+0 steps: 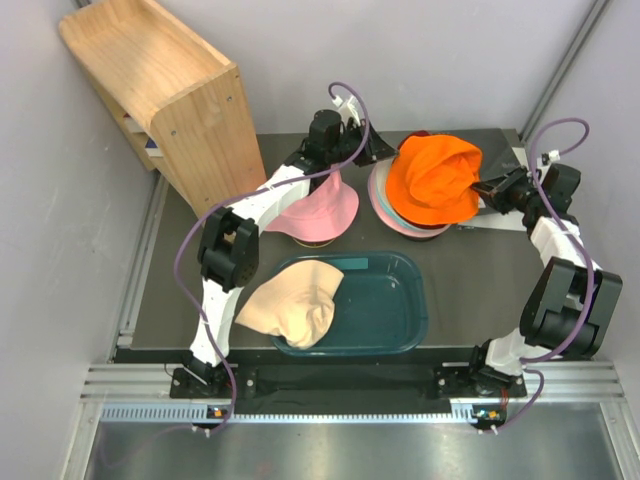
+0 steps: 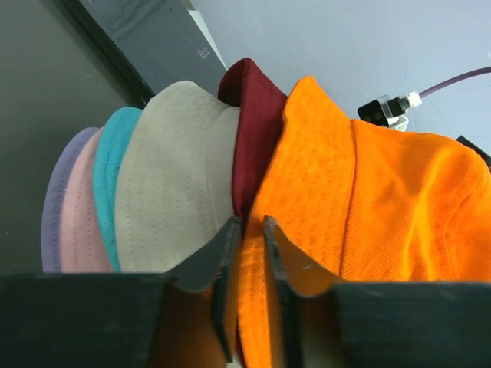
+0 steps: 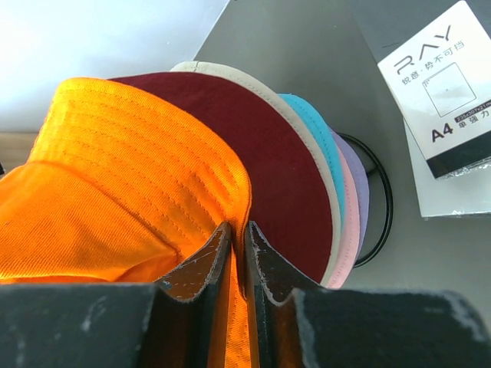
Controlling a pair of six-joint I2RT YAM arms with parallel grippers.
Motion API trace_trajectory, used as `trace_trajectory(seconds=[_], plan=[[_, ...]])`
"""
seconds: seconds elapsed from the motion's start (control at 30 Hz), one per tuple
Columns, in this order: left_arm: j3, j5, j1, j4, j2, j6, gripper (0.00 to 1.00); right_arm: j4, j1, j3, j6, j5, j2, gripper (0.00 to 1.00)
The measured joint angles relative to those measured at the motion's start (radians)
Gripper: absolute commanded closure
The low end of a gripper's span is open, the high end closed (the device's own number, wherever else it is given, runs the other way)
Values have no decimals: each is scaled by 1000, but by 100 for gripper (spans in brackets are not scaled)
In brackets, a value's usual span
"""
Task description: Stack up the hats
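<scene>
An orange hat (image 1: 435,180) sits tilted on top of a stack at the back of the table. Only my right gripper holds it. My left gripper (image 2: 252,222) is closing on its brim from the left (image 1: 385,152). My right gripper (image 3: 238,226) is shut on its brim from the right (image 1: 482,190). Under the orange hat (image 3: 130,176) lie a maroon hat (image 3: 284,176), a beige hat (image 2: 176,184), a teal hat (image 2: 111,176), a pink hat (image 2: 80,222) and a lavender hat (image 2: 55,199). Another pink hat (image 1: 315,212) stands peaked beside the left arm. A peach hat (image 1: 295,305) drapes over the tub's left rim.
A dark teal tub (image 1: 400,315) sits at the front middle. A wooden shelf (image 1: 160,90) stands at the back left. A white A4 paper pack (image 3: 453,100) lies right of the stack. A black wire ring (image 3: 386,207) shows under the stack.
</scene>
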State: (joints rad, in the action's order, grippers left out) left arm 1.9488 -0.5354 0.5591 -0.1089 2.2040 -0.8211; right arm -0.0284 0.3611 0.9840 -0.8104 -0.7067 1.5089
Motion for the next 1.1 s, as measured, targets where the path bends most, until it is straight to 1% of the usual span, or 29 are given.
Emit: trace_trajectory(seconds=[0.03,0.13,0.43,0.5,0.6,0.63,0.7,0.77,1.0,1.1], plan=[[0,1,0,-2,0,-3,91,0,0,0,0,2,0,89],[0,2,0,-5,0,-15,100,0,0,-1,0,5,0,89],[5,10,0,-19,0,-23,100,7,0,-1,0,7,0,89],[15,24,2,-11,0,-18,100,13,1,-1,0,8,0,86],[30,46,4,5,0,-7,100,18,1,-4,1,13,-4,69],[34,55,5,12,0,-3,100,18,2,-8,4,15,-7,62],[38,69,5,23,1,5,100,18,2,-27,8,18,-21,56],[43,84,6,29,5,9,100,13,2,-50,3,16,-36,54],[48,115,6,53,17,13,100,-58,3,-134,-54,-19,-87,53],[49,125,6,60,17,14,100,-91,4,-174,-106,-35,-119,46]])
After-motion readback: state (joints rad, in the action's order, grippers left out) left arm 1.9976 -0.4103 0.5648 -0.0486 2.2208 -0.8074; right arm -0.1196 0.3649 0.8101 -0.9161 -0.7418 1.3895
